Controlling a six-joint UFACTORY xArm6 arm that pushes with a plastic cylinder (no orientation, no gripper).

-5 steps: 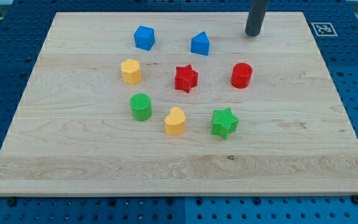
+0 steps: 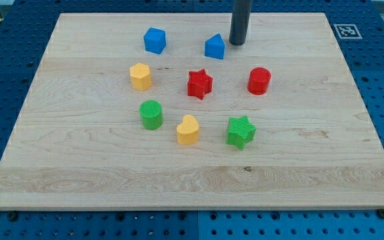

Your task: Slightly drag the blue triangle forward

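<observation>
tip (image 2: pixel 237 43) just right of blue triangle (image 2: pixel 215 47)

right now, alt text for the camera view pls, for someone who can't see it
My tip sits just to the view's right of the blue triangle near the top of a wooden board. Seven other small coloured blocks are scattered across the board's middle and upper part.

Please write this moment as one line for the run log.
my tip: just right of small blue triangle block, gap unclear | red star block: below triangle | drag: not evident
</observation>
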